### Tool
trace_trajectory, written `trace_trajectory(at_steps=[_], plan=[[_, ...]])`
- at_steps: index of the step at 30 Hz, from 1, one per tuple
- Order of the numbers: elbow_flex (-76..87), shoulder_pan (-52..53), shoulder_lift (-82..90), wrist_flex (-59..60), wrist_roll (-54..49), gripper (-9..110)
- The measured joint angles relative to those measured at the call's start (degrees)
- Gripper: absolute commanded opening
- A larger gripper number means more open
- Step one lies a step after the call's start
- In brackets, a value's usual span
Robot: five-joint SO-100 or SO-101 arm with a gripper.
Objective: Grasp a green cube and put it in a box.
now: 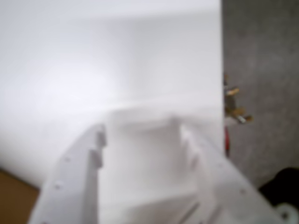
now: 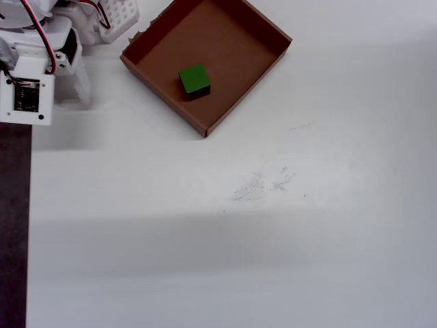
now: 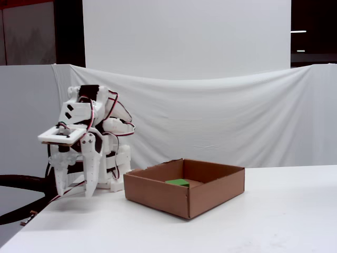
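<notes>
The green cube [image 2: 194, 79] lies on the floor of the brown box [image 2: 235, 101], near its middle; in the fixed view only the cube's top [image 3: 177, 182] shows above the box's front wall [image 3: 158, 197]. My gripper [image 3: 73, 191] hangs fingers-down over the table, left of the box and clear of it. Its jaws stand apart with nothing between them. In the wrist view the gripper [image 1: 140, 128] is blurred white over white table, and no cube shows there, only a brown corner of the box at the bottom left.
The white arm [image 2: 27, 89] sits folded at the table's top left corner in the overhead view, with red and black wires. The table's left edge [image 2: 30, 225] borders a dark floor. A white cloth backdrop [image 3: 210, 116] hangs behind.
</notes>
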Motion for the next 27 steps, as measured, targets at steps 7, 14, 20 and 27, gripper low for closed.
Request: trace_trajectory(at_steps=[7,14,20,27], plan=[[0.0,-0.18,0.0,0.0,0.0,22],[0.0,-0.18,0.0,0.0,0.0,22],[0.0,-0.18,0.0,0.0,0.35,22],[0.0,-0.18,0.0,0.0,0.7,22]])
